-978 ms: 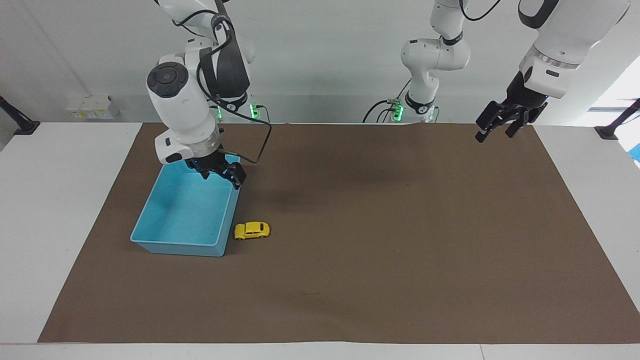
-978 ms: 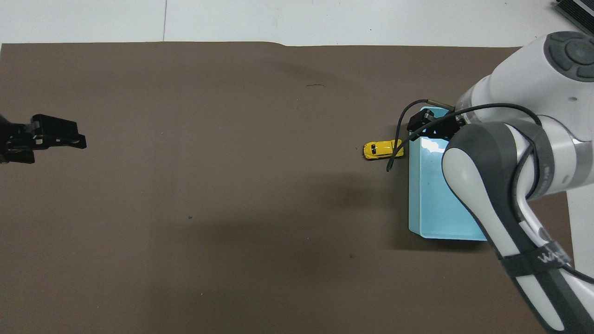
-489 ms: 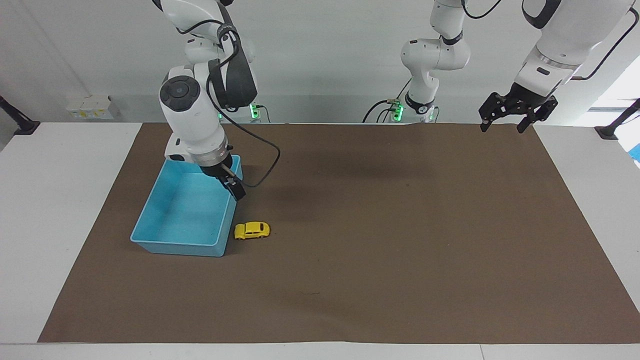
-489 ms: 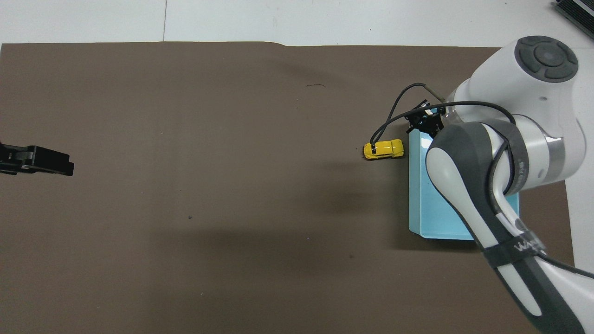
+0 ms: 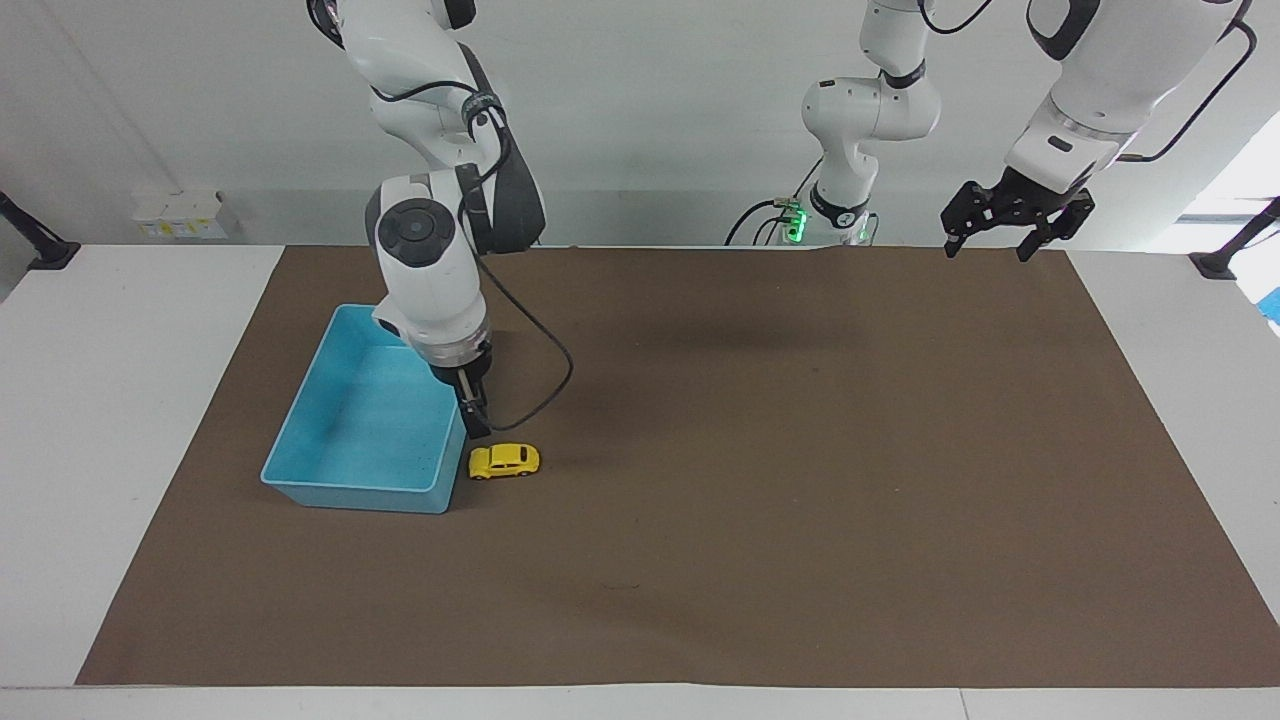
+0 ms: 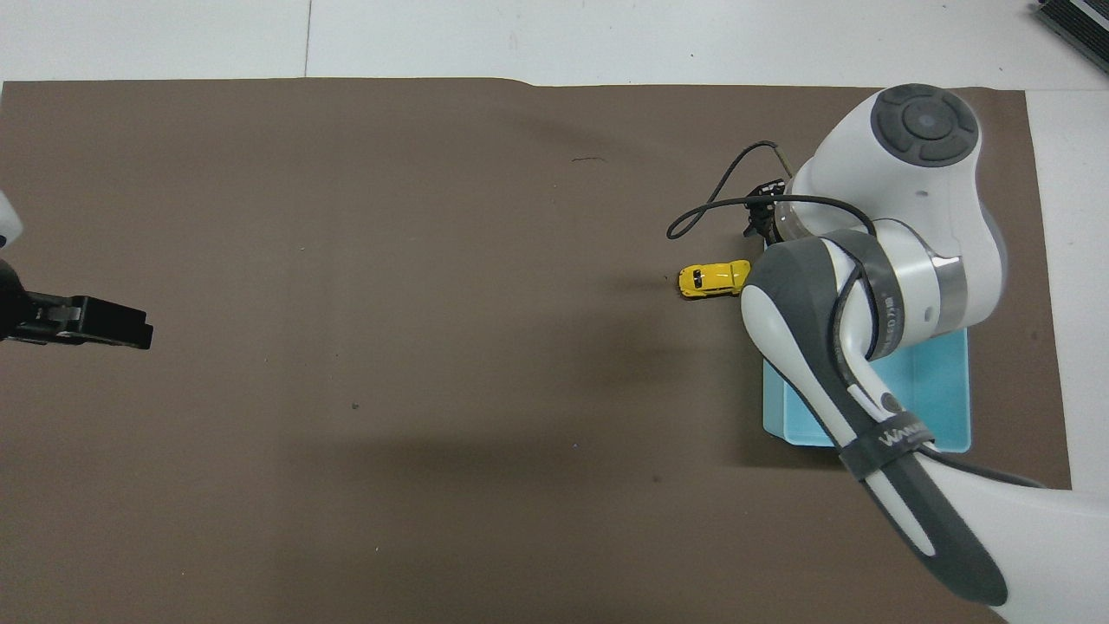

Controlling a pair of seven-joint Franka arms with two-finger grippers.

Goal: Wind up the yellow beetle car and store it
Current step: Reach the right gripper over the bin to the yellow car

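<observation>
The surface point(image 5: 140, 420) is white and carries a large brown mat point(image 5: 800, 480) that covers most of it. In the overhead view the mat shows a small dark scratch near its edge farthest from the robots.

The right arm point(image 5: 430, 270) reaches down over the mat at its own end of the surface. In the overhead view its white and grey body hides most of the blue bin point(image 6: 949, 381), of which only the corner nearest the robots shows. The facing view shows the whole blue bin point(image 5: 350, 480), an open rectangular tub resting on the mat with nothing visible inside.

The left arm point(image 5: 1090, 90) waits high up at its own end. The left gripper point(image 5: 983, 243) hangs over the mat's left end, its jaws spread apart and holding nothing. In the overhead view the left gripper point(image 6: 108, 322) shows only as a dark block at the frame's edge.

The right gripper point(image 5: 476, 425) points straight down over the mat, just beside the bin's wall and well above the yellow beetle car point(image 5: 504, 460). Its jaws stand wide and grip nothing. In the overhead view the right gripper point(image 6: 762, 217) is mostly covered by the arm, with a black cable point(image 6: 702, 208) looping out beside it.

The yellow beetle car point(image 6: 713, 278) sits on its wheels on the mat, outside the bin, just beside the bin's corner that lies farthest from the robots.
</observation>
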